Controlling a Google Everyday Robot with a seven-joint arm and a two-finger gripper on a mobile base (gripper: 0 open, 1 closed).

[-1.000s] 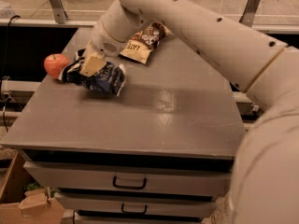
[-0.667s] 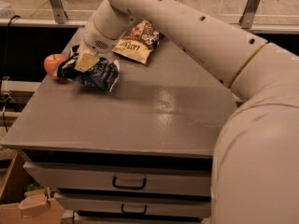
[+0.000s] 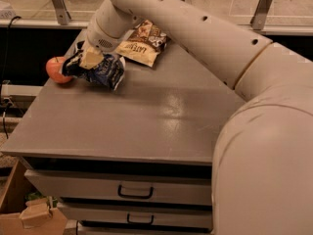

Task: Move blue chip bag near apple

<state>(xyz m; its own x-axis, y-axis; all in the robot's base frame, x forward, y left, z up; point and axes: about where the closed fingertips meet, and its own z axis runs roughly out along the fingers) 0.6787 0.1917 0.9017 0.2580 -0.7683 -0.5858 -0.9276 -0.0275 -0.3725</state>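
The blue chip bag (image 3: 103,70) is dark navy with white lettering and lies crumpled at the table's left edge. The red-orange apple (image 3: 56,69) sits right beside it at the far left, touching or almost touching the bag. My gripper (image 3: 90,58) comes down from the arm above and is opening at the blue chip bag's upper left part. Its cream fingertip (image 3: 91,58) is at the foil.
A brown and cream chip bag (image 3: 144,42) lies at the back of the grey table (image 3: 146,121), behind my arm. The table's left edge is just beyond the apple. Drawers (image 3: 134,192) are below the front edge. A cardboard box (image 3: 29,214) stands on the floor at lower left.
My gripper has carried the blue chip bag leftward and slightly back, closing the gap to the apple. The apple and the brown bag have not moved.
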